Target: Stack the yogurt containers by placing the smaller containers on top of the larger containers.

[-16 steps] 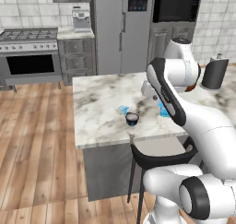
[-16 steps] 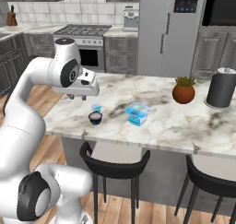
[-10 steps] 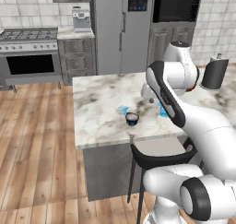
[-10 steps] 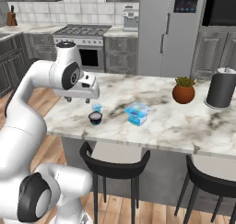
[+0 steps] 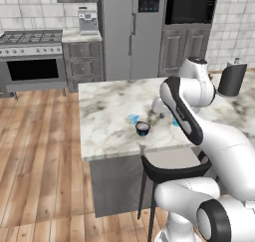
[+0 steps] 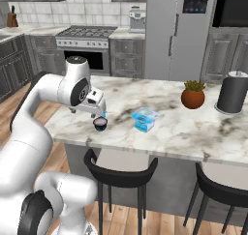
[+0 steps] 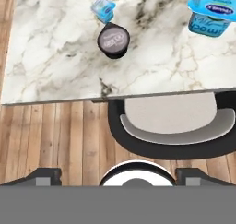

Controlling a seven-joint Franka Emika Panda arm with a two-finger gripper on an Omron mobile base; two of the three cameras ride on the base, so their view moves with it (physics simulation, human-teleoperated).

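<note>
Claw [image 6: 98, 114] apparently spread, empty short of navy cup [image 7: 113, 40]. Descend centred, pinch its sides, then carry to blue tub [image 6: 145, 119].

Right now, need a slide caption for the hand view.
Hand view: dark navy cup beside pale blue cup, bright blue tub apart, above a stool.

Three yogurt containers sit on the marble counter [image 6: 184, 132]: one bright blue tub [image 6: 145, 119], one dark navy cup [image 6: 100, 124] with a pale lid, and one small pale blue cup [image 7: 103, 8] just beside the navy one. One potted plant [image 6: 193, 94] in an orange-brown pot and one tall dark grey cylinder [image 6: 232, 92] also stand on the counter. Two black bar stools [image 6: 119, 170] line its near edge. One arm reaches over the scene.
</note>
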